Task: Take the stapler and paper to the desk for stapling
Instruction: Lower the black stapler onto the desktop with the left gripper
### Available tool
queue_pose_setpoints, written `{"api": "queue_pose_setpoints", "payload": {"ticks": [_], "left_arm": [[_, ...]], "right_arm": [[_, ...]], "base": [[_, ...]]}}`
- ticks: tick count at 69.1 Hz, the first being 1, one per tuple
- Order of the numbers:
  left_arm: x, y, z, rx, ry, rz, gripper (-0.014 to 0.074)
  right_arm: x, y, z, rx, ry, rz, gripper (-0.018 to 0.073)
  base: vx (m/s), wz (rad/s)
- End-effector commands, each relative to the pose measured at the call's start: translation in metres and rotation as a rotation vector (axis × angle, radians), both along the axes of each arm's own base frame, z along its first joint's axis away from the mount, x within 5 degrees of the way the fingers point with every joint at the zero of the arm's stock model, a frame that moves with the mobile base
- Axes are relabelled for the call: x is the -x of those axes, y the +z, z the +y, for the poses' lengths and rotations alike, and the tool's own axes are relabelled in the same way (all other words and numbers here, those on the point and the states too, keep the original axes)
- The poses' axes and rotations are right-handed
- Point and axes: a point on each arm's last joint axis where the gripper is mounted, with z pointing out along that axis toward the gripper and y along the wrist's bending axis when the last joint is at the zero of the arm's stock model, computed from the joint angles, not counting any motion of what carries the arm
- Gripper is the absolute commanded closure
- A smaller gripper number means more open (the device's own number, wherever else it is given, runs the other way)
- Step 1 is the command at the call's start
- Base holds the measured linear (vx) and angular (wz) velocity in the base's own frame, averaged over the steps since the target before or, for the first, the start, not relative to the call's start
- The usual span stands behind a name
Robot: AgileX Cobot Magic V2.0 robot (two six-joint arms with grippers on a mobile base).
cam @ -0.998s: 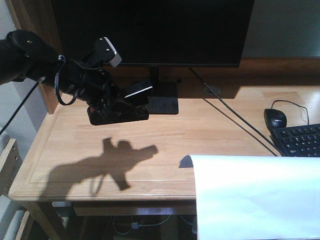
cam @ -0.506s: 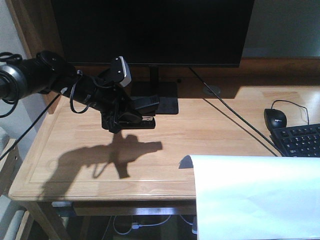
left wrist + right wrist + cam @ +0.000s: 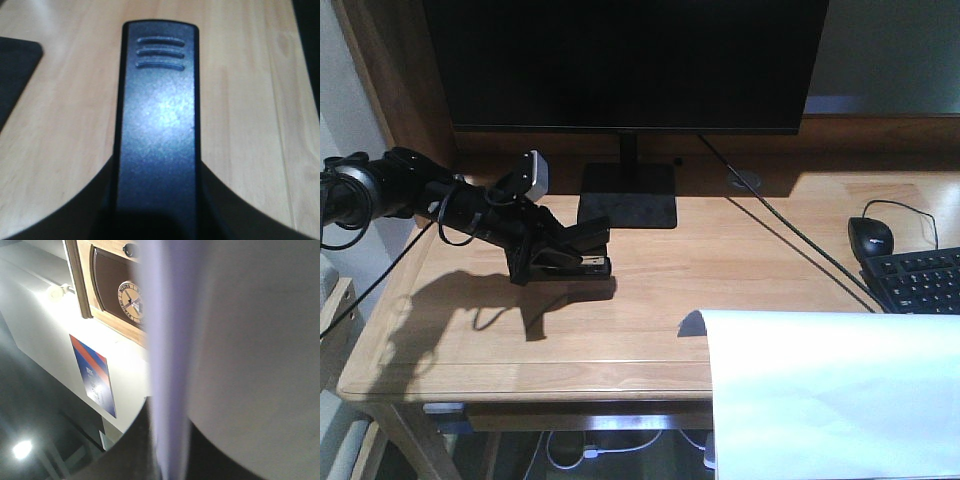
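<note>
At table [image 3: 720,250] left | stapler [image 3: 582,266] grasped in left end effector [image 3: 545,256], near monitor stand [image 3: 628,195] | paper [image 3: 830,390] clamped in right end effector [image 3: 167,465], over front-right edge

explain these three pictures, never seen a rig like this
It is a two-armed robot at a desk. The wide picture looks at the desk from the front: monitor, mouse, keyboard. The left arm, at the left, has its jaws shut on a black stapler close to the wood. The other two come from wrist cameras: the left looks along the stapler, the right sees the white paper held by the jaws on that side, also lower right in the wide picture.
</note>
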Motion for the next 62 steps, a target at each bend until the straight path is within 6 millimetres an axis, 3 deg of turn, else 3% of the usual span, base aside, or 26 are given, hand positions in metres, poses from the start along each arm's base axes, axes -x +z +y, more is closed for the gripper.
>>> {"api": "queue_pose_setpoints", "payload": {"ticks": [1,37,50,62], "left_arm": [[-0.003,0.046,-0.005,0.113,0.009,-0.093,0.0601],[-0.013,0.019,-0.004,0.089,0.109,-0.043,0.0559],[-0.015,0.02,-0.004,0.1,0.122,-0.046,0.0457],[-0.017,0.018,-0.003,0.08,0.154,-0.055,0.0295]], "right_arm": [[0.005,0.012,0.0,-0.015,0.016,-0.071,0.0564],[0.005,0.012,0.0,-0.015,0.016,-0.071,0.0564],[0.005,0.012,0.0,-0.015,0.016,-0.071,0.0564],[0.005,0.012,0.0,-0.015,0.016,-0.071,0.0564]], "base": [[0.0,0.0],[0.0,0.0],[0.0,0.0],[0.0,0.0]]}}
